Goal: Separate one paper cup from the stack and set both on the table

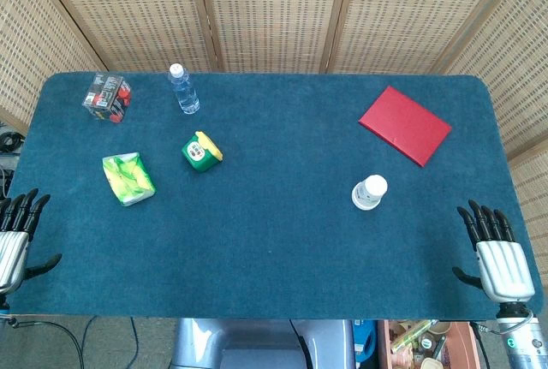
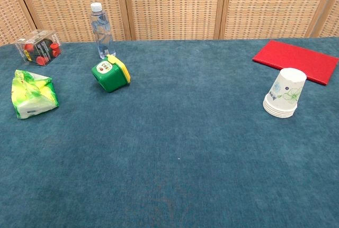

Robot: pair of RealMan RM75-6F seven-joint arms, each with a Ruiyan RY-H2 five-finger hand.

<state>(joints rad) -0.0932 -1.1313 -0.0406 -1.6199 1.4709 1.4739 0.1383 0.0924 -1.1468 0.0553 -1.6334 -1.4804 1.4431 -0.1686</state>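
Observation:
A stack of white paper cups (image 1: 369, 192) (image 2: 284, 93) with a floral print stands upside down on the right part of the blue table, just in front of a red book. My right hand (image 1: 497, 253) hovers over the table's near right corner, fingers spread and holding nothing, well to the right of the stack. At the near left edge my left hand (image 1: 15, 234) also hovers with fingers apart and empty. Neither hand shows in the chest view.
A red book (image 1: 404, 124) (image 2: 295, 59) lies behind the cups. On the left are a water bottle (image 1: 183, 89) (image 2: 102, 30), a green and yellow box (image 1: 201, 151) (image 2: 110, 74), a green packet (image 1: 128, 178) (image 2: 33, 94) and a clear box (image 1: 108, 97) (image 2: 38, 47).

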